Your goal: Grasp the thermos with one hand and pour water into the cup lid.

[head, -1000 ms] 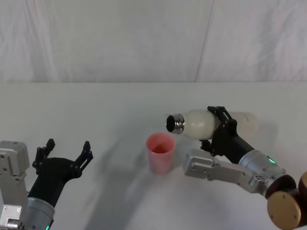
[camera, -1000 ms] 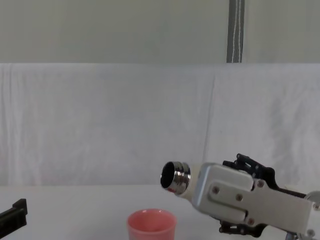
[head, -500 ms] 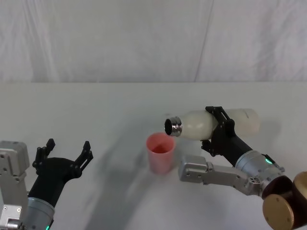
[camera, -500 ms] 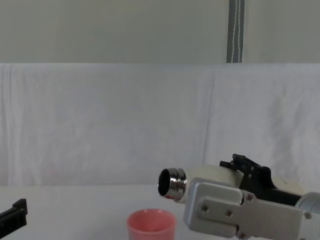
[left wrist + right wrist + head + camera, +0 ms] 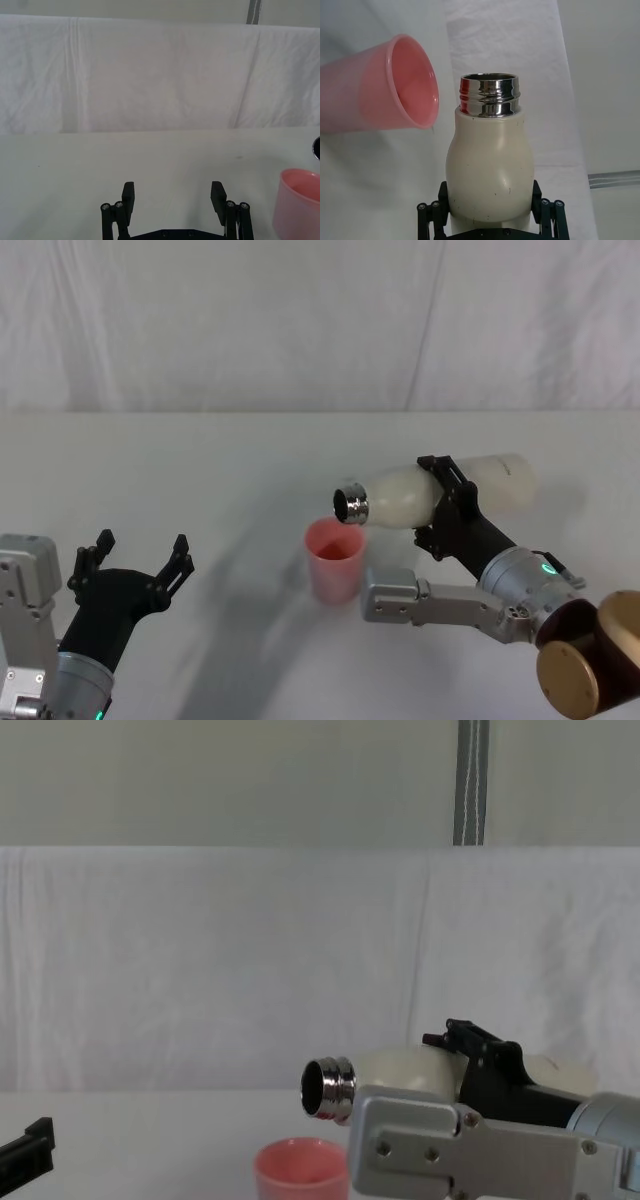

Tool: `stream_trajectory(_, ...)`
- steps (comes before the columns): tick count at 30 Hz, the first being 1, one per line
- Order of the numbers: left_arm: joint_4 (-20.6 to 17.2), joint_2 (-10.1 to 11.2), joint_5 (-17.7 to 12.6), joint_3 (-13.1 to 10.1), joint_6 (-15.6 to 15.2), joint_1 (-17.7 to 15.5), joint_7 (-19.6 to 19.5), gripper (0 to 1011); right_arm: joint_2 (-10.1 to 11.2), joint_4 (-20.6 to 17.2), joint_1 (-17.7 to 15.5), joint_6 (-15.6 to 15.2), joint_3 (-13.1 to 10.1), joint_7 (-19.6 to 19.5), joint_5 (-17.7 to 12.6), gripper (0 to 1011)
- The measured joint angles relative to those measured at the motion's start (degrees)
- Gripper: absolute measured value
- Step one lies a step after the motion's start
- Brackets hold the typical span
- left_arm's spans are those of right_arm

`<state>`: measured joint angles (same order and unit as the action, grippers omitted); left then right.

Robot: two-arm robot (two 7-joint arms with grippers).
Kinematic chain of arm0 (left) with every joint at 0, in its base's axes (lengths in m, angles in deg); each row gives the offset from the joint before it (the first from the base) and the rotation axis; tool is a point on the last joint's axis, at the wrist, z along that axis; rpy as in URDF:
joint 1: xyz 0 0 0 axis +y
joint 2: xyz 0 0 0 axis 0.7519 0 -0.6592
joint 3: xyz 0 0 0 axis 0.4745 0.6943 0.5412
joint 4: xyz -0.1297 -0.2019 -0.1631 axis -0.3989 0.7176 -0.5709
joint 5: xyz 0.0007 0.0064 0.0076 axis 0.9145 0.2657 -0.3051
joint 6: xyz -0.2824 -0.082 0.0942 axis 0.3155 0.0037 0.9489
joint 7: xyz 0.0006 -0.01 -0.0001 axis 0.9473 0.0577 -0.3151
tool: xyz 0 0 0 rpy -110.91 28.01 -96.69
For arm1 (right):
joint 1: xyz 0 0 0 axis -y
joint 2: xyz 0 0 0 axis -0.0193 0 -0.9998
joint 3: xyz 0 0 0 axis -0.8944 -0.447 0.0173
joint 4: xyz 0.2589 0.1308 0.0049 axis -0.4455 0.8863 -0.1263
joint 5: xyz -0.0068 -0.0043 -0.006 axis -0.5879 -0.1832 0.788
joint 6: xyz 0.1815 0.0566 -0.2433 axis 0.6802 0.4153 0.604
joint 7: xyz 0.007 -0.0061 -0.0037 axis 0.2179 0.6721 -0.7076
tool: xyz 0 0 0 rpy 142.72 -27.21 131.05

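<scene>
Right gripper (image 5: 445, 502), black fingers closed round the belly of the thermos (image 5: 400, 495), clamped on either side of the cream-white body and holding it clear of the white table (image 5: 200, 470). Thermos tipped over almost to horizontal, base toward the robot's right, shiny threaded steel neck pointing left and slightly down. Open mouth just above and beside the right-hand rim of the cup lid (image 5: 334, 558), apart from it, not touching. No water discernible between mouth and cup.

In the chest view, thermos (image 5: 400, 1065) lying sideways above the pink cup lid (image 5: 301, 1169), steel neck overhanging the cup's right edge, grey-silver wrist block in front of the lower body and the right gripper (image 5: 480, 1055) wrapped over the top of the bottle.

In the right wrist view, thermos (image 5: 490, 170) seated between the two black fingers (image 5: 431, 212) near the wide part of its body, neck projecting away from the wrist, cup lid (image 5: 385, 85) just beside the neck with its opening turned toward the steel mouth.

Cup lid upright on the table, near the middle, in front of the robot.

Left gripper (image 5: 135, 558) parked low at the robot's left, well apart from cup and thermos, fingers spread wide with nothing between them. Same spread in the left wrist view (image 5: 173, 197), cup lid (image 5: 297, 205) off at the edge.
</scene>
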<state>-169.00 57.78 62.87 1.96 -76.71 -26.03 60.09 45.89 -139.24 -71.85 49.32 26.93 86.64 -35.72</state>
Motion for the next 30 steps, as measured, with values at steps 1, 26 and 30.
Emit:
stream_trajectory(1,0.0,0.0,0.0,0.0,0.0,0.0,0.0,1001,0.0,0.0,0.1,0.0,0.1,0.0,0.1,950)
stream_trajectory(26,0.0,0.0,0.0,0.0,0.0,0.0,0.0,1001,1.0,0.0,0.9,-0.9,1.4,-0.7,3.7,950)
stream_trajectory(30,0.0,0.0,0.0,0.0,0.0,0.0,0.0,1001,1.0,0.0,1.0,-0.9,1.4,-0.7,3.7,950)
